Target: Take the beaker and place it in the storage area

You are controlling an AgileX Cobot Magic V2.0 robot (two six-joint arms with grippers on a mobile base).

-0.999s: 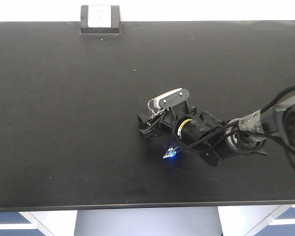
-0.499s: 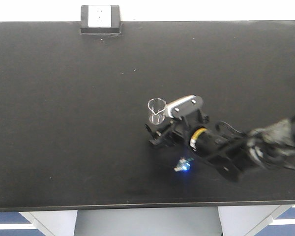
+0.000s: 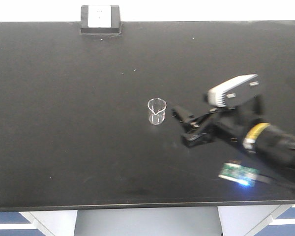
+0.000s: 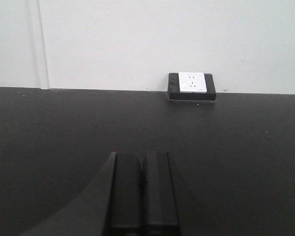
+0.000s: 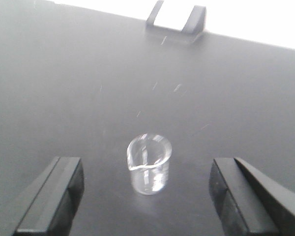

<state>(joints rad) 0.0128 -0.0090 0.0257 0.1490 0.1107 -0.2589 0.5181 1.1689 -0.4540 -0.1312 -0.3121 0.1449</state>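
progress: looks basically done to me. The beaker [image 3: 157, 111] is standing upright on the storage area [image 3: 64, 123], the wide bare black benchtop, and nothing is holding it.

what's left: judging from this, only getting the arm clear without bumping the glass. Nothing else on the bench seems to need handling.

beaker spot: front view has it just right of the frame's centre, well below the socket box [image 3: 100, 19] that sits at the top edge, upper left. In the right wrist view the beaker [image 5: 149, 170] is low in the frame, a bit left of the middle, pouring lip turned toward the lower left, and it looks empty.

right gripper: the right gripper [image 3: 187, 126] is spread wide and holding nothing. In its own camera the two fingers [image 5: 51, 199] sit at the lower left and lower right corners, with the beaker between them but further up the frame, so it's out past the tips, not inside the grip. No contact that I can see.

gap: in the front view the gripper is just right of the beaker with a strip of bare bench between them. Near, but apart.

left gripper: the left gripper [image 4: 142, 191] shows only at the bottom centre of its own camera, fingers pressed together with nothing in them. It isn't in the front view.

blur: the right arm is smeared in the front view, so finer detail on it is a no-go.
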